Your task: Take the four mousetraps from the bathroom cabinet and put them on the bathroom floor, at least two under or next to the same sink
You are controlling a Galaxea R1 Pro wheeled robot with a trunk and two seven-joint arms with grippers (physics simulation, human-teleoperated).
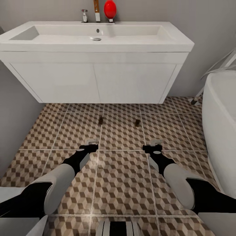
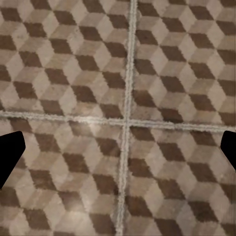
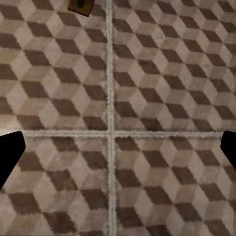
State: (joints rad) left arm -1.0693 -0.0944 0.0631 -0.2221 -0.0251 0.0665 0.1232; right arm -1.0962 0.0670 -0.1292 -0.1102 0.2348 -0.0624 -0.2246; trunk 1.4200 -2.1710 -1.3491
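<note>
Two mousetraps lie on the bathroom floor (image 1: 121, 183) just in front of the sink (image 1: 95, 36): one mousetrap (image 1: 100, 120) to the left, the other mousetrap (image 1: 137, 123) to the right. The right wrist view catches a corner of a mousetrap (image 3: 81, 6) at its edge. My left gripper (image 1: 89, 146) hovers open over bare tiles a little nearer than the left trap. My right gripper (image 1: 153, 148) is open too, just short of the right trap. In both wrist views the left gripper (image 2: 118, 152) and the right gripper (image 3: 118, 152) hold nothing. The cabinet is in view.
The white vanity (image 1: 95, 82) hangs off the floor, with a dark gap beneath it. A chrome tap (image 1: 84, 15), a brush and a red round object (image 1: 110, 9) stand on the basin's back edge. A white bathtub (image 1: 221, 118) borders the right side; a grey wall (image 1: 13, 114) closes the left.
</note>
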